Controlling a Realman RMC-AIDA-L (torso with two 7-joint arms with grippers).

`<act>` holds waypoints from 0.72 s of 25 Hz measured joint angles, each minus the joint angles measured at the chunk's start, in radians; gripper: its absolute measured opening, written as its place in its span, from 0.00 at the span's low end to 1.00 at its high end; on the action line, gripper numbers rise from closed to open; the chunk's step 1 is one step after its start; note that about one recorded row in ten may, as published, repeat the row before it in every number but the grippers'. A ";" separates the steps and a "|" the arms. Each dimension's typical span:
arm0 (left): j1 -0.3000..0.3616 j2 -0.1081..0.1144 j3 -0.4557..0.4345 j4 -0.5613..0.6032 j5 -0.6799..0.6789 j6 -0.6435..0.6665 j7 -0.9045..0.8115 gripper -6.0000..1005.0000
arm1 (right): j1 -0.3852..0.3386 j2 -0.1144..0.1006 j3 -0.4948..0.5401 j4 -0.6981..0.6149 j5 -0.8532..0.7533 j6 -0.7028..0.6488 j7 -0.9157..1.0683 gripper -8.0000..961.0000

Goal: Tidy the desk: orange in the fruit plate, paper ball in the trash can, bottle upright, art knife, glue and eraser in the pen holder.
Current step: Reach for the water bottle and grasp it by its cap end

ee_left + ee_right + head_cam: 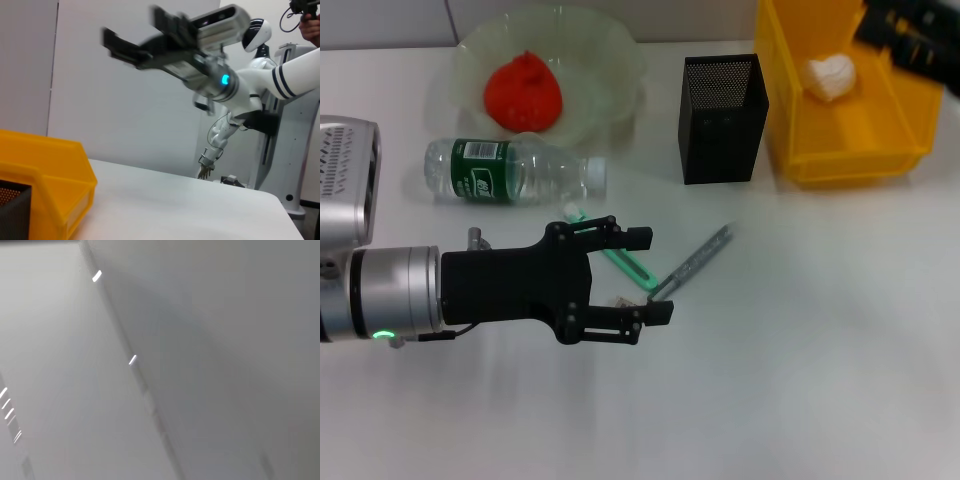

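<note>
Over the desk's middle, left gripper [645,275] hovers, jaws apart and empty, above the green art knife [620,262]; a skewed descent could nudge it into the lying bottle [510,171]

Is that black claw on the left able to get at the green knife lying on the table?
Probably yes. The left gripper hangs open right over the green art knife, and nothing lies between them; the bottle sits farther back, out of the way.
</note>
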 joint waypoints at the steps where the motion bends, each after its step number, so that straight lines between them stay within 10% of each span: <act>1: -0.001 0.001 -0.001 0.000 0.000 -0.001 -0.001 0.86 | -0.002 0.004 0.000 -0.025 -0.040 -0.016 0.000 0.86; 18: -0.005 0.041 -0.047 0.003 0.003 -0.011 -0.059 0.86 | -0.071 0.083 -0.001 -0.125 -0.394 0.090 -0.223 0.86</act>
